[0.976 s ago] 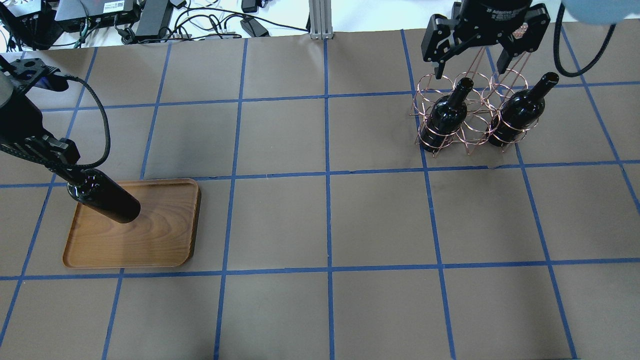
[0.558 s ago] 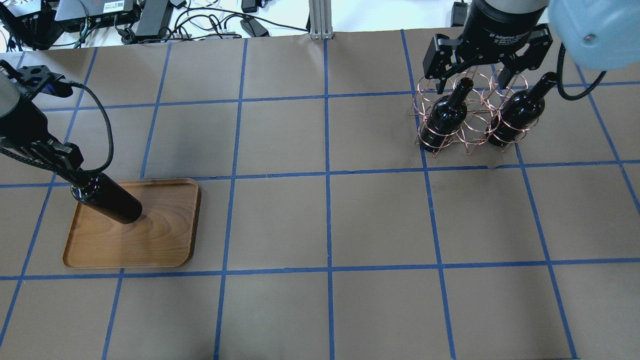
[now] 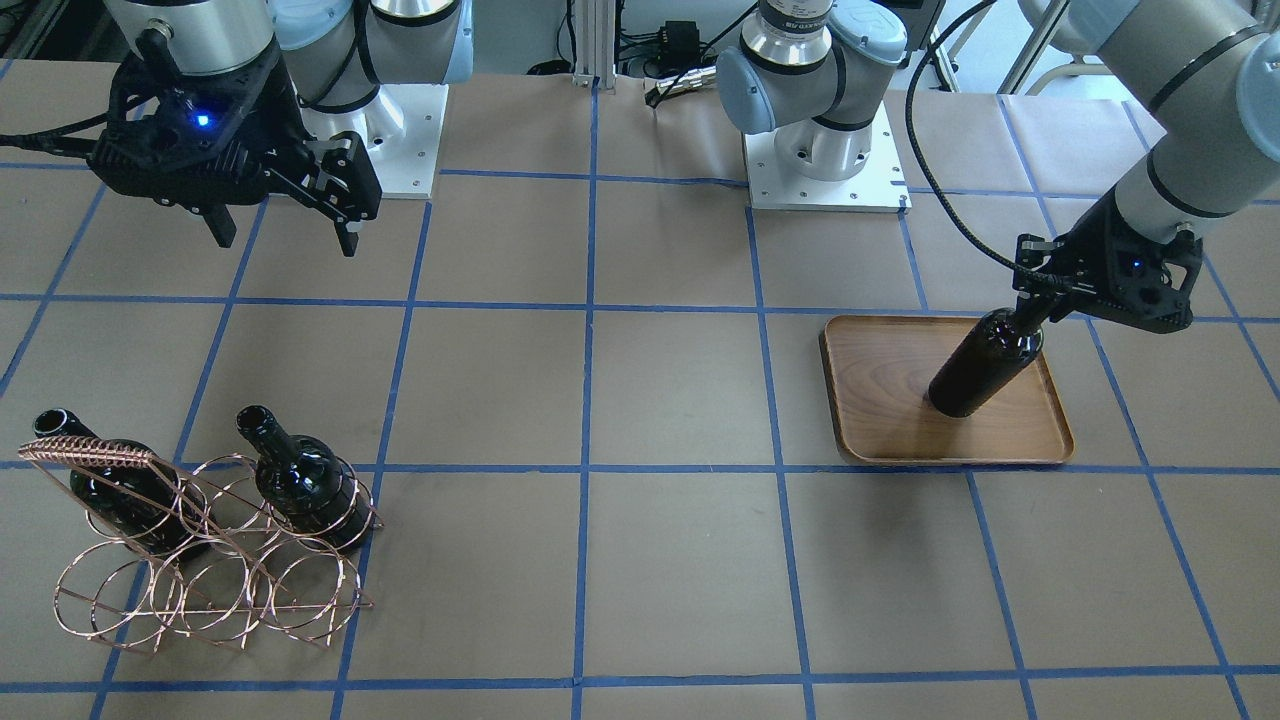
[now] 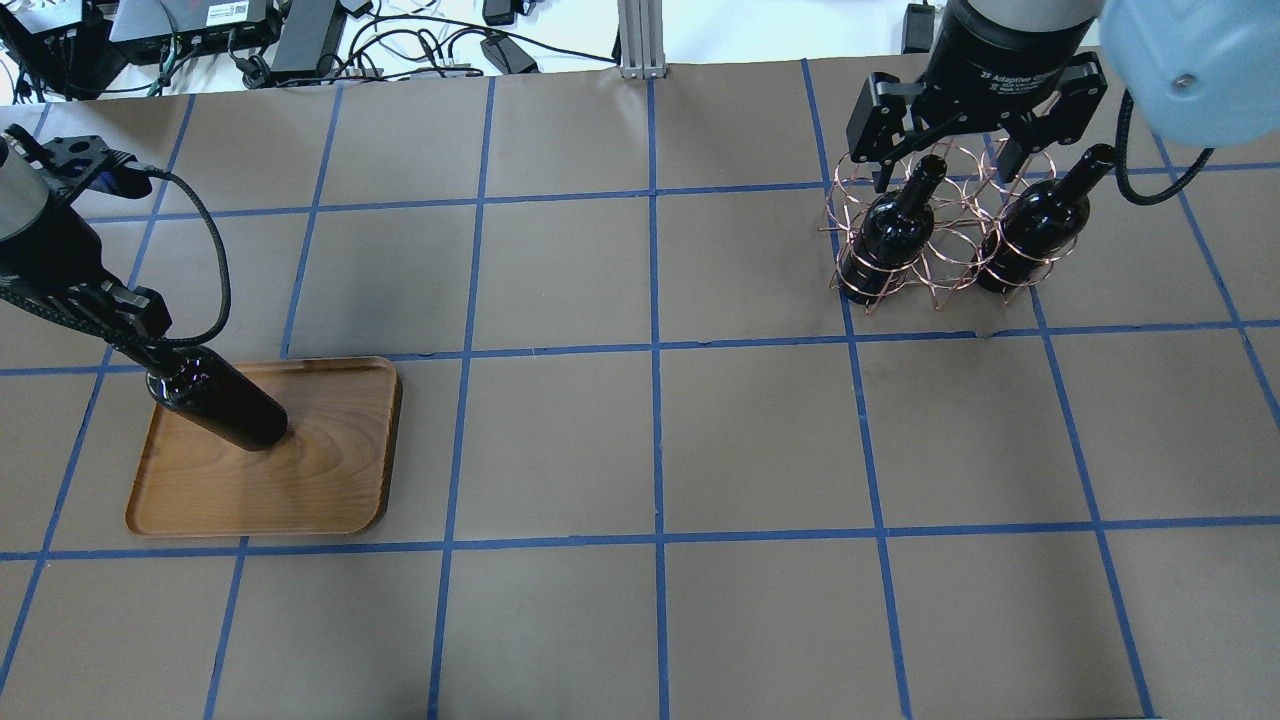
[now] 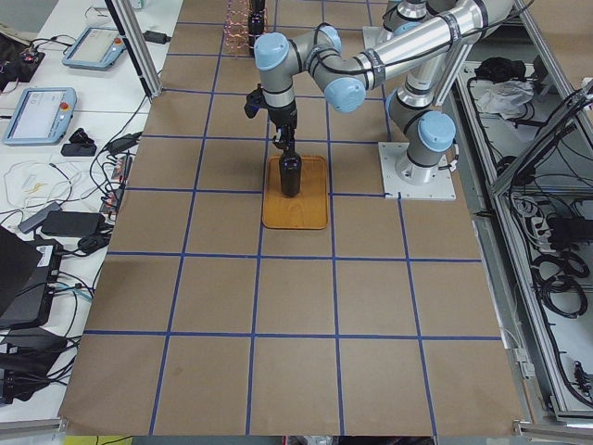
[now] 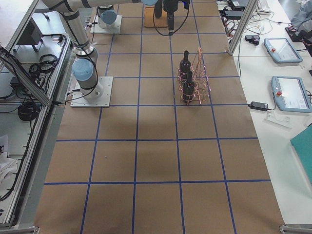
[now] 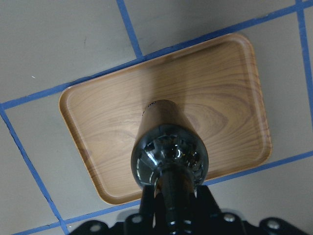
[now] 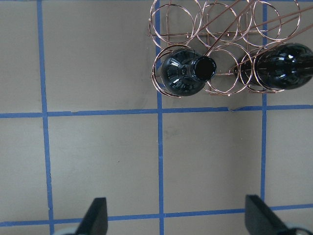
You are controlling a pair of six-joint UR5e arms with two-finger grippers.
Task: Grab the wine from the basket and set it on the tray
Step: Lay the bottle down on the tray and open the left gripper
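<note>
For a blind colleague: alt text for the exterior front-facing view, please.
The left tool holds a wine bottle by its neck over a wooden tray. Two more bottles stand in a wire basket; the right tool hovers open nearer the robot.

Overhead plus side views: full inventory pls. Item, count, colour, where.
held bottle: 1, near-black glass, upright over the tray, neck gripped; base contact unclear
basket bottles: 2, near-black glass, upright in the basket's end rings, ring between them empty
basket: 1, copper wire, on the robot's right side of the table
tray: 1, brown wood grain, on the robot's left side
table: 1, brown paper with a blue tape grid
cables: several, black and white, beyond the table's far edge
left gripper: 1, black, shut on the held bottle's neck
right gripper: 1, black, open, raised on the basket's side
</note>
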